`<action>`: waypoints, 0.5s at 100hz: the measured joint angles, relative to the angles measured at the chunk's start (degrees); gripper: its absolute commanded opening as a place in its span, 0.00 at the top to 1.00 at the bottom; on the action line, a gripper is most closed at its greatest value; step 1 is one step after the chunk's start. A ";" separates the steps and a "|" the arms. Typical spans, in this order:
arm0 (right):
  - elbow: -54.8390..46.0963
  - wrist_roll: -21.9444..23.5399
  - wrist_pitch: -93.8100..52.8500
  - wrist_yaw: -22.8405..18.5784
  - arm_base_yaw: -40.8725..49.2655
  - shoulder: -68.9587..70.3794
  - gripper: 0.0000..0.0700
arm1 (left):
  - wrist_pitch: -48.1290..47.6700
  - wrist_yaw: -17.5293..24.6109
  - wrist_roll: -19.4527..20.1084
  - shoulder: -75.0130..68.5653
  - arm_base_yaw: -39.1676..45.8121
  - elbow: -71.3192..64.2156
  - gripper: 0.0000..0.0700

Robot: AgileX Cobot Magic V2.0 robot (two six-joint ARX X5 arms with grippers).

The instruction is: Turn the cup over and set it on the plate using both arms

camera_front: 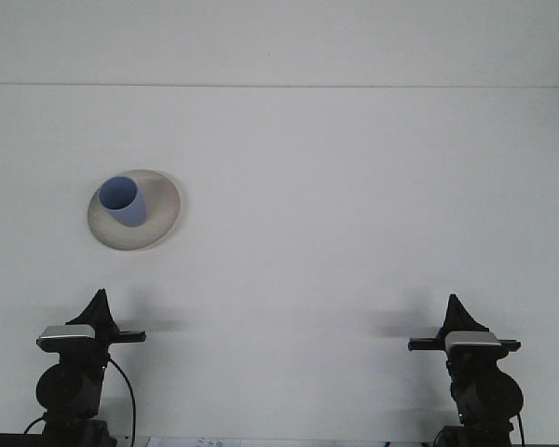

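Nearest the camera, at the bottom edge of the front view, both arms sit low and well apart. The left hand (99, 303) rises as a dark pointed shape above a small grey camera module (67, 336) mounted on its wrist, with a black cable (126, 391) looping down beside it. From this angle its tips merge into one silhouette, so I cannot tell whether they are apart or together. The right hand (457, 309) stands in much the same pose at the lower right, a dark point above a second grey wrist camera (465, 340) with a thin black bar across it; whether it is parted or closed cannot be told either. Neither hand touches anything, and each casts a soft shadow on the surface behind it.

Farther out, the white worktop (354, 214) stretches away. On its left part, well beyond the left hand, lies a pale round plate (158, 228). A blue cup (124, 200) stands on the plate, mouth upward, sitting toward the plate's far-left side.

Beyond that, the worktop's far edge shows as a thin line against a plain white wall (279, 42).
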 measured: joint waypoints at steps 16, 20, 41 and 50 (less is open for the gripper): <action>0.00 0.13 0.52 0.02 0.00 -0.04 0.99 | 0.00 0.00 0.00 -0.02 0.00 0.00 0.98; 0.00 0.13 0.52 0.02 0.00 -0.04 0.99 | 0.00 0.00 0.00 -0.02 0.00 0.00 0.98; 0.00 0.13 1.46 0.02 0.00 -0.04 0.99 | 0.00 0.00 0.00 0.00 0.00 0.00 0.98; 0.00 0.15 1.46 0.02 0.00 -0.04 0.99 | 0.00 0.00 0.00 -0.02 0.00 0.00 0.98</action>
